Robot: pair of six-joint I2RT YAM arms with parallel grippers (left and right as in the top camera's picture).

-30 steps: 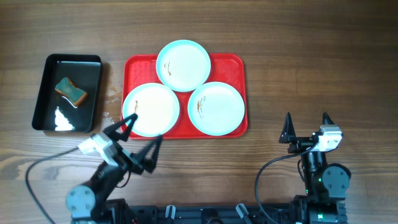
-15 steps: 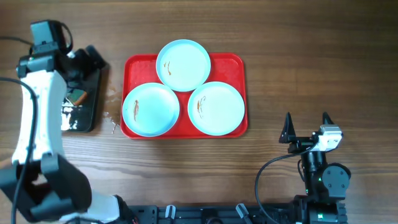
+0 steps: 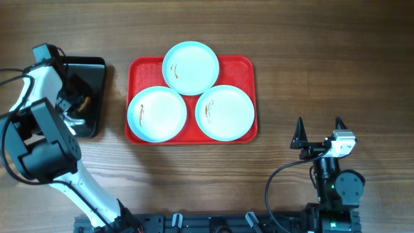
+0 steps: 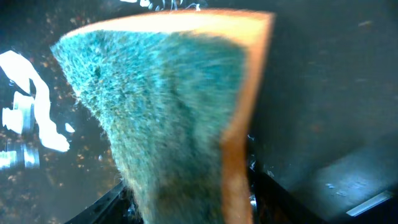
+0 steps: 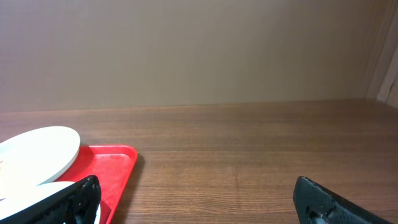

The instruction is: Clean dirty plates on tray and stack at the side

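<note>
Three pale blue-white plates lie on the red tray (image 3: 244, 65): one at the back (image 3: 191, 68), one front left (image 3: 157, 114), one front right (image 3: 224, 112). Each bears a small brown smear. My left gripper (image 3: 74, 107) is down inside the black tray (image 3: 94, 70), closing on a sponge with a teal scouring face and an orange body (image 4: 161, 106). The sponge fills the left wrist view between my fingers (image 4: 186, 208). My right gripper (image 3: 318, 129) is open and empty, right of the red tray. The right wrist view shows my open fingers (image 5: 199, 202), a plate (image 5: 37, 146) and the tray's corner (image 5: 115, 163).
The black tray's wet floor (image 4: 323, 93) shows white glare (image 4: 28, 118). Bare wooden table lies to the right of the red tray (image 3: 336, 71) and in front of it.
My left arm swung from the table's front to the black tray and lowered onto the sponge, which now stands between my fingers. The right arm and the plates have not moved.
</note>
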